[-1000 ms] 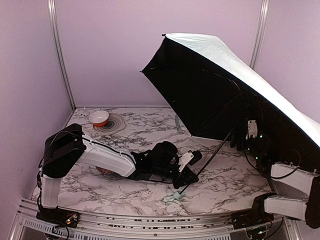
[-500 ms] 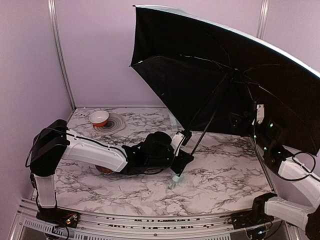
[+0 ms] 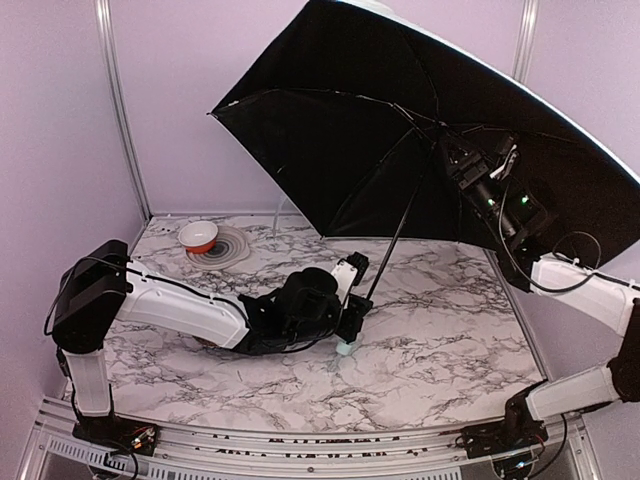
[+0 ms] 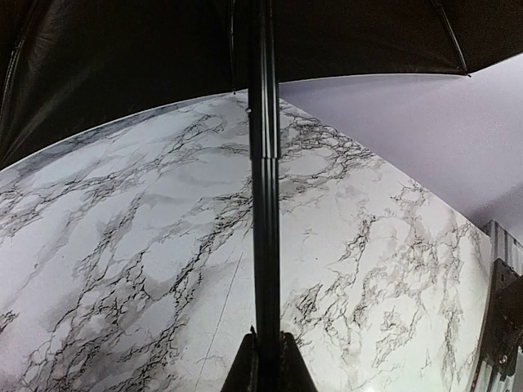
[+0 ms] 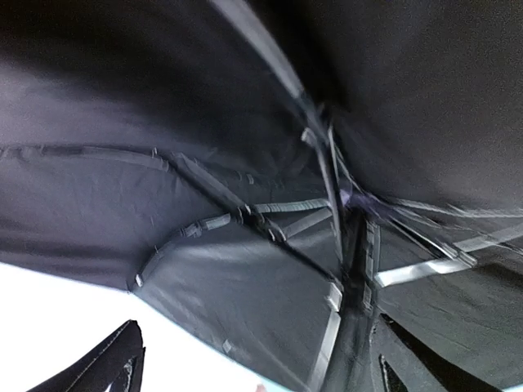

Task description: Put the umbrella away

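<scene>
Standing more upright than a second ago, the open umbrella [image 3: 330, 140] now holds its canopy [image 3: 520, 190] higher above the counter [image 3: 440, 340]. The left pincer [image 3: 351, 322] is clamped on its shaft [image 3: 396, 235]; the right pincer [image 3: 455, 158], jaws apart, has risen beneath the canopy.

Black-lined umbrella [image 3: 370, 130], white grey-veined marble table [image 3: 440, 340]
</scene>
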